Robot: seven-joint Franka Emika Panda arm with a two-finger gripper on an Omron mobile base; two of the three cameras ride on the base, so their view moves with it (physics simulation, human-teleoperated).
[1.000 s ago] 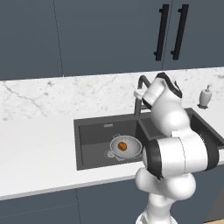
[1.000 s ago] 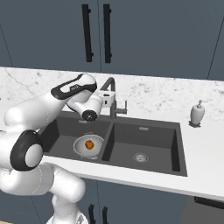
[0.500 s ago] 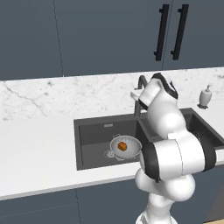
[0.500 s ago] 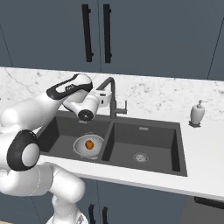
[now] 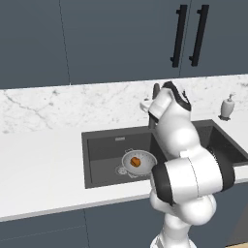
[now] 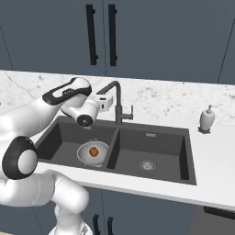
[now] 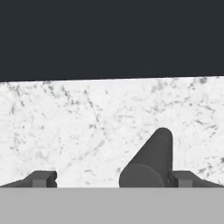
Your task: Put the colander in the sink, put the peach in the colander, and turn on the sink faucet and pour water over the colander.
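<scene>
White marble desk (image 6: pixel 165 98) surrounds the sink (image 6: pixel 151 137); the colander (image 6: pixel 93 153) sits in its left basin with the peach (image 6: pixel 94 151) inside; the pincer (image 6: pixel 106 103), jaws wide and empty, hovers at the sink faucet (image 6: pixel 117 102); no water runs, so the lever likely comes next.

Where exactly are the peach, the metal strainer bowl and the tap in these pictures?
peach (image 6: pixel 93 151), right base view, middle of the fruit.
colander (image 6: pixel 84 156), right base view, inner wall left of the fruit.
sink faucet (image 6: pixel 119 103), right base view, upright stem below the curve.
</scene>
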